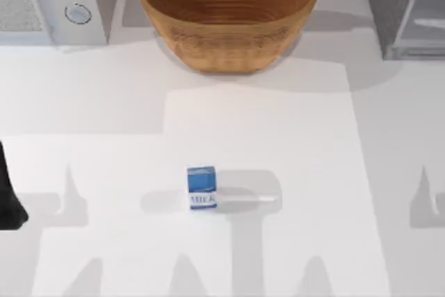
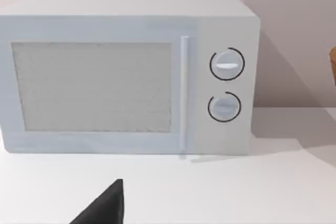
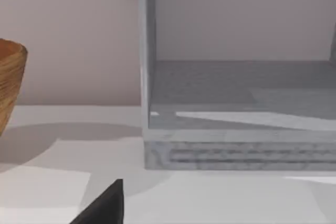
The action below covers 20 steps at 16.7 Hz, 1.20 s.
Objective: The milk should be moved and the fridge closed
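White tabletop [image 1: 104,109] spreads across the top view, and the milk [image 1: 201,188] stands upright near its middle, long axis vertical, its "MILK" lettering facing the near edge. It sits well apart from the wicker bowl [image 1: 228,15] at the back, likely so either arm can reach it. The fridge [image 1: 407,8] occupies the back right corner, the white appliance [image 1: 52,1] the back left.

From the left wrist view, the white appliance [image 2: 126,74] faces the camera with its door shut; the left gripper [image 2: 102,208] is a dark tip, and I cannot tell how its fingers stand.

From the right wrist view, the fridge [image 3: 236,108] stands open, its empty shelf exposed, apparently awaiting the carton. Whether the right gripper [image 3: 102,208] is released or clenched I cannot tell.
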{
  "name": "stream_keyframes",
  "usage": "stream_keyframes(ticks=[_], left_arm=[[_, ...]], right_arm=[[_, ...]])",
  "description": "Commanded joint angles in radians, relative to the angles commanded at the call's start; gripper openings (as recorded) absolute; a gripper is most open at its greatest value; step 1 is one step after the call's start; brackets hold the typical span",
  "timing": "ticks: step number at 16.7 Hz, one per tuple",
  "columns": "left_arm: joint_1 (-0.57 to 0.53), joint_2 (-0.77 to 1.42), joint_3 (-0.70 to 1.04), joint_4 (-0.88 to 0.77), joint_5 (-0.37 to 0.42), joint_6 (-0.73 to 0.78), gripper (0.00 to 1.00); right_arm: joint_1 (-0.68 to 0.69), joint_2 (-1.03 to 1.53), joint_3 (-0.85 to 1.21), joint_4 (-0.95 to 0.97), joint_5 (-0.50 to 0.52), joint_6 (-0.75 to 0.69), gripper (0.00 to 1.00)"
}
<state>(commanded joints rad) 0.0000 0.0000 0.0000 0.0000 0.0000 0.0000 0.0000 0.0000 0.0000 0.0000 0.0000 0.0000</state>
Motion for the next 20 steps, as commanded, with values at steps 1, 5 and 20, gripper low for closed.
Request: stream_keyframes(ticks=[1,5,20], left_arm=[[0.000,0.000,0.000,0.000,0.000,0.000,1.00],[0.000,0.000,0.000,0.000,0.000,0.000,1.00],[0.000,0.000,0.000,0.000,0.000,0.000,1.00]], right_arm=[[0.000,0.000,0.000,0.000,0.000,0.000,1.00],[0.037,0.050,0.006,0.052,0.062,0.003,1.00],[0.885,0.717,0.022,0.679,0.863,0.017,1.00]])
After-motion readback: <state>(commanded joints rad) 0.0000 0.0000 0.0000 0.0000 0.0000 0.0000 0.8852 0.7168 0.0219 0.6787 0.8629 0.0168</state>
